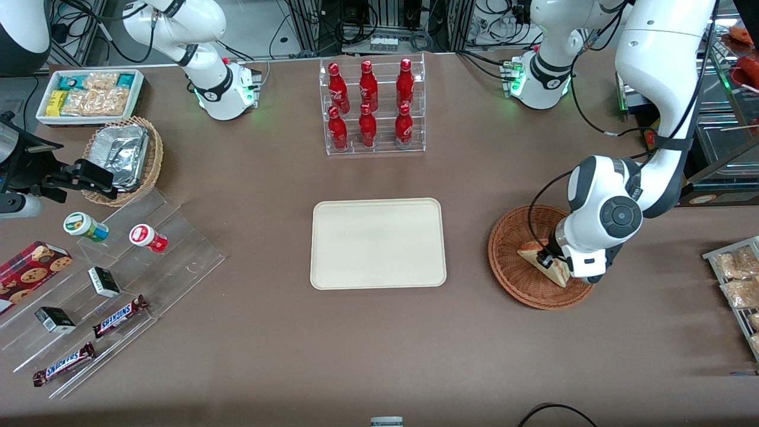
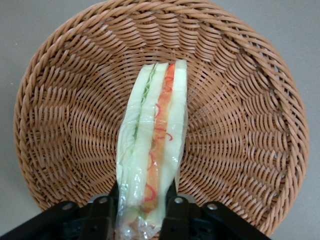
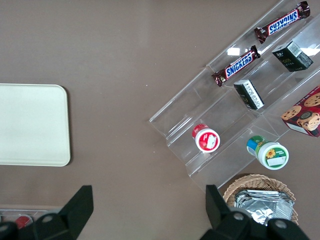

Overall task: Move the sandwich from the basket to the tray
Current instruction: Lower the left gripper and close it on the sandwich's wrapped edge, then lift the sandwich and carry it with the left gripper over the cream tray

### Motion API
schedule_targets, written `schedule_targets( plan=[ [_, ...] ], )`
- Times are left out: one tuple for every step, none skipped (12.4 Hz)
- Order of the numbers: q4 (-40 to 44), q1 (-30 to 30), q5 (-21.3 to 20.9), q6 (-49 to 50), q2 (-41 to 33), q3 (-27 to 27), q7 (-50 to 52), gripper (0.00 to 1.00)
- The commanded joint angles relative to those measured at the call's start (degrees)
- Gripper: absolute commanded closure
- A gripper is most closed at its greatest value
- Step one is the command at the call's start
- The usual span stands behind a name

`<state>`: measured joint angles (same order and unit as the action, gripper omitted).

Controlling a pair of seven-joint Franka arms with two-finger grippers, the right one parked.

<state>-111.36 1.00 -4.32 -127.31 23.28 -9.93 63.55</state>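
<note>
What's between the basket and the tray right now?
Nothing: front view shows only bare brown table between the basket and the tray. The gripper is down in the basket, fingers closed on the sandwich.

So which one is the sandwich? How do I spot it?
Find the cream tray, then the round reddish-brown basket beside it. The sandwich stands in that basket, the hand shut on it: a white bread wedge with orange and green stripes.

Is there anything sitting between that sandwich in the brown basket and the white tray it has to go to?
Nothing visible. The gripper is shut on the sandwich in the basket, and only bare table lies between the basket and the tray, which holds nothing.
</note>
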Motion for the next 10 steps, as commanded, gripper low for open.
schedule_targets(
  plan=[
    [3.06,0.14,-1.74,4.67,-0.95,0.09,0.08,1.0],
    [6.74,0.49,-3.57,12.62,-2.18,-0.35,-1.92,1.0],
    [10.95,1.28,-4.2,22.1,-3.06,-0.79,-5.86,1.0],
    [15.34,3.28,-4.3,29.68,-3.85,-1.58,-9.2,1.0],
    [18.78,5.31,-3.86,33.5,-3.86,-1.76,-10.28,1.0],
    [21.16,7.94,-3.6,33.97,-3.51,-1.93,-10.38,1.0],
    [22.23,11.27,-3.77,33.54,-3.16,-1.94,-10.55,1.0],
    [22.85,14.17,-4.03,32.49,-2.29,-1.94,-11.08,1.0],
    [23.55,16.73,-3.68,31.0,-1.84,-1.94,-12.56,1.0],
    [23.73,18.93,-3.51,28.99,-0.79,-2.02,-13.45,1.0]
  ],
)
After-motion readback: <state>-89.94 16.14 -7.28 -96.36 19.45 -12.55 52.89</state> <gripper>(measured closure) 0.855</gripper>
